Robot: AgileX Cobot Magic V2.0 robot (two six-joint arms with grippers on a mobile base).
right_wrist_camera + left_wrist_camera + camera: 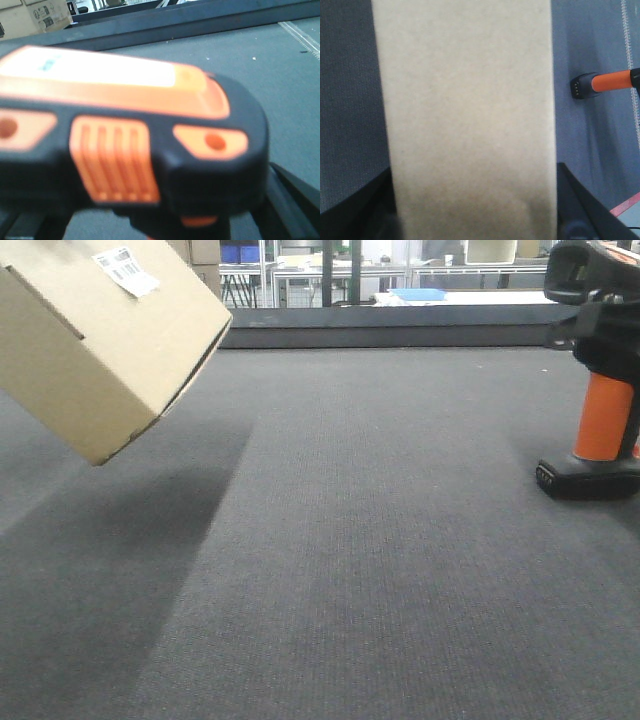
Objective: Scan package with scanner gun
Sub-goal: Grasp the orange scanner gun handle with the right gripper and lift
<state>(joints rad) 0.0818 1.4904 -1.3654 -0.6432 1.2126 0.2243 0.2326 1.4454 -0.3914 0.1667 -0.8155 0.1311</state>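
The package [100, 340], a tan cardboard box, hangs tilted above the grey mat at the upper left, with its white barcode label [126, 271] on the upward face. In the left wrist view the package [467, 115] fills the middle, and my left gripper [475, 222] is shut on it, with dark fingers [355, 210] on both sides. The scanner gun [603, 390] stands upright at the right edge, orange handle over its black base. Its black and orange head [125, 130] fills the right wrist view, and my right gripper [155, 220] is shut on it. I cannot tell whether the base touches the mat.
A raised dark edge [400, 332] closes the back of the mat [350, 560]. Behind it stand shelves and a blue bin [418, 294]. Larger cartons [35, 17] sit far back. A white stitched line [627, 50] and a red strip [626, 205] run along the mat's right side.
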